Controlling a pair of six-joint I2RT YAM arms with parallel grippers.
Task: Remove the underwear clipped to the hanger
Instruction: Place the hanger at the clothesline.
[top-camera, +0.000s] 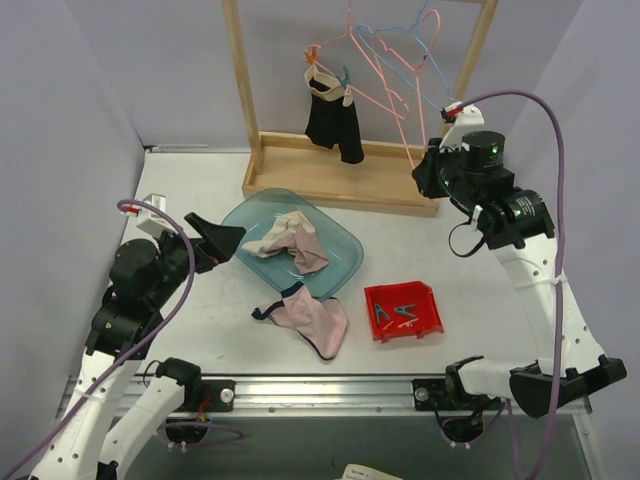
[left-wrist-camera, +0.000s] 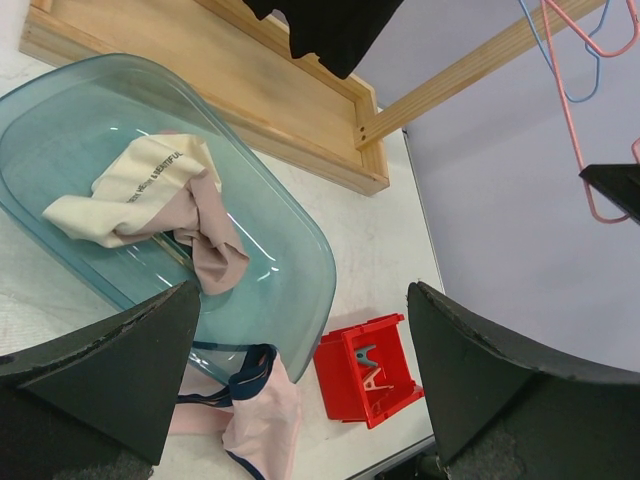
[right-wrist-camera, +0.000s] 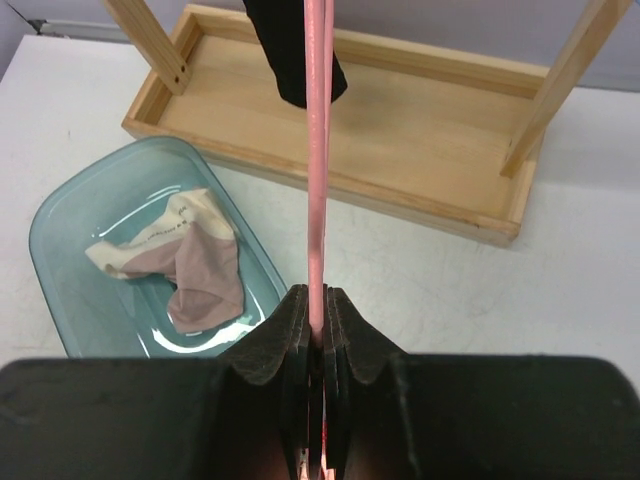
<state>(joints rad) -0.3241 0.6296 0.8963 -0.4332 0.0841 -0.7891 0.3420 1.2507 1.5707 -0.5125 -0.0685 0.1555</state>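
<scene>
Black underwear (top-camera: 332, 120) with a beige waistband hangs from a pink hanger (top-camera: 385, 85) on the wooden rack, held by an orange clothespin (top-camera: 313, 55) and a teal clothespin (top-camera: 345, 75). My right gripper (top-camera: 425, 168) is shut on another pink hanger's lower end; the right wrist view shows the pink wire (right-wrist-camera: 316, 150) pinched between the closed jaws (right-wrist-camera: 318, 320). My left gripper (top-camera: 222, 240) stands open at the left rim of the teal tray, with nothing between its fingers (left-wrist-camera: 302, 295). One pale pink underwear (top-camera: 290, 240) lies in the tray. A dark-trimmed pink one (top-camera: 305, 320) lies on the table.
The teal tray (top-camera: 350, 250) sits mid-table. A red bin (top-camera: 402, 310) with clothespins stands to its right. The wooden rack's base (top-camera: 340, 175) runs along the back, and a blue hanger (top-camera: 385, 45) hangs beside the pink ones.
</scene>
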